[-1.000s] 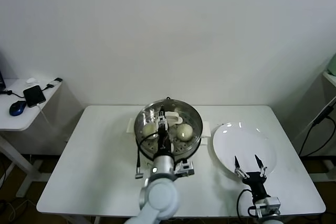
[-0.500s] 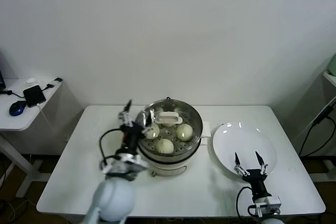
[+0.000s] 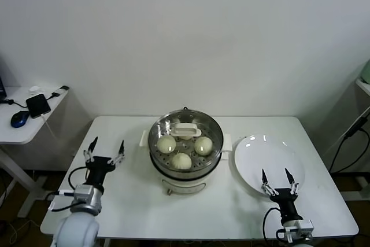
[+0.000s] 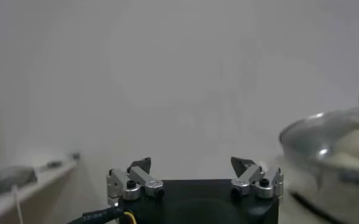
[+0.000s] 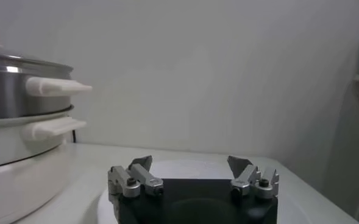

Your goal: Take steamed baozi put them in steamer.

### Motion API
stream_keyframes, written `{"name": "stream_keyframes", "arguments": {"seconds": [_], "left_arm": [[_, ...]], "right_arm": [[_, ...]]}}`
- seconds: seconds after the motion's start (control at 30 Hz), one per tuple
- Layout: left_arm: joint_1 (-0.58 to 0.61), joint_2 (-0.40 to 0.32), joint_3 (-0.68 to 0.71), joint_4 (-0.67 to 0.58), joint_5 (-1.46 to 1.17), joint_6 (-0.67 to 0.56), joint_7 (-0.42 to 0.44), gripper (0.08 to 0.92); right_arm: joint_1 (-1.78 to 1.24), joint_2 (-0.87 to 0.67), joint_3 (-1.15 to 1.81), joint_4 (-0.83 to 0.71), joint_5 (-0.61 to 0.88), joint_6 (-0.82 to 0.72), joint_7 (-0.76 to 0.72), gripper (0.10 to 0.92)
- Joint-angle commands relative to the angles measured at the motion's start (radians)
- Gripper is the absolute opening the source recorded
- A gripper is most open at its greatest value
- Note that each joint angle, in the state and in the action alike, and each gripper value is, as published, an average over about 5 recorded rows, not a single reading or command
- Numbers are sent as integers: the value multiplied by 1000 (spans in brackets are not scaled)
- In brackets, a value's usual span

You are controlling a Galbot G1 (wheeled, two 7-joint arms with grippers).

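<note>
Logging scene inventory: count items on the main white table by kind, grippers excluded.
Round cream-white steamed baozi, in the steamer: 4 visible
Large round shiny steel steamer pot: 1
Flat round white plate: 1
Total: 6

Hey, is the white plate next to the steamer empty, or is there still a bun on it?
Empty. The head view shows the plate bare, with nothing lying on it. Four baozi are visible in the steamer.
</note>
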Motion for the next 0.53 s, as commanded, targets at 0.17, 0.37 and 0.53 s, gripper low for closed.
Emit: {"name": "stream_keyframes", "arguments": {"seconds": [0.17,0.37,0.53], "left_arm": [[69,23,-49,230,-244,-188,31,823],[80,15,-44,214,-237,-193,38,823],[85,12,-43,205,-236,-195,42,823]], "right_arm": [[-3,-2,2,3,11,4,-5,823],[0,-4,-3,2,15,4,-7,823],[1,-5,-8,1,17,4,-8,823]]}}
